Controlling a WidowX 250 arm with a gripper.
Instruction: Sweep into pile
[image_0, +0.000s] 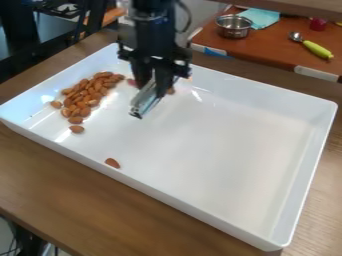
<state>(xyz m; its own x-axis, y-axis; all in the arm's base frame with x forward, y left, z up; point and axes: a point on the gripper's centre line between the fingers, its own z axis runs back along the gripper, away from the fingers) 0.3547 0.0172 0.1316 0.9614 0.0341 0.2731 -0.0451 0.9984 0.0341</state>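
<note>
A wooden table (100, 200), brown and marked with fine grain, is topped by a large rectangular tray (227, 140), smooth, white and glossy, with raised walls and rounded corners. On the far side a reddish-brown work surface (270, 50) with pale patches along its edge can be seen. The black two-finger gripper (153, 89) is hung over the far left part of the tray, and a narrow, shiny, silvery-grey tool (143, 103) with a dark lower end is grasped by it, slanted down towards the near left.

The almonds (85, 95), brown and teardrop-shaped, are mostly gathered in a long, uneven heap at the left of the tray, stretched from the far side towards the near side. On the far right surface are placed a light blue-green cloth (262, 17), flat and soft-looking, a round, shiny metal bowl (234, 31) just beside it, and, further right, a spoon (316, 48) with a rounded metal head and a thick yellow-green handle. A small magenta object (318, 24) is set beyond the spoon. A single almond (112, 163) is left well apart from the heap, beside the near wall, and another almond (77, 129) is found near the heap's near end.
</note>
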